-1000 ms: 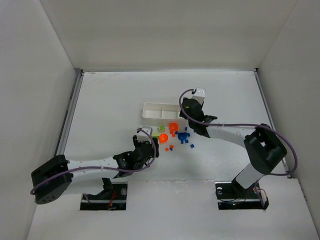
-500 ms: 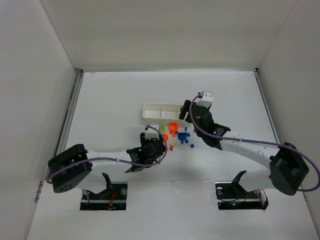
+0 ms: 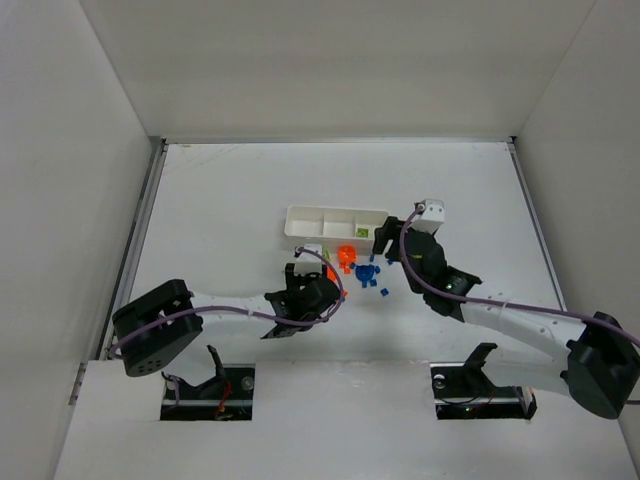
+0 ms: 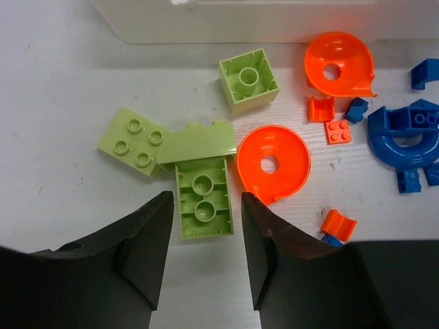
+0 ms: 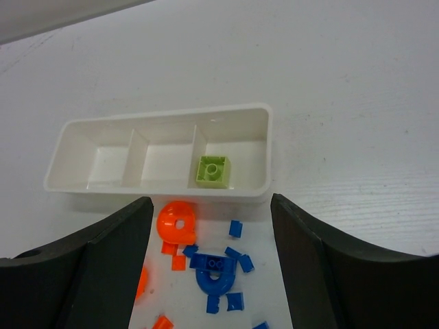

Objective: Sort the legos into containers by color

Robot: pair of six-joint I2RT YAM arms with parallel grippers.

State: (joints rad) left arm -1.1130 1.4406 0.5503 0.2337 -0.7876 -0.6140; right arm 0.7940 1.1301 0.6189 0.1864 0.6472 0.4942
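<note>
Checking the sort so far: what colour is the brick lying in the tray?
The brick is light green, clearest in the right wrist view.

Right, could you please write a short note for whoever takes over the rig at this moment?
Left end effector: open, straddling an upturned green brick on the table, not yet gripped.
Right end effector: open, empty, near the tray.
Done: one green square in the tray's right-end compartment.
To do: remaining green bricks, orange discs, blue pieces, loose on the table beside the tray.
</note>
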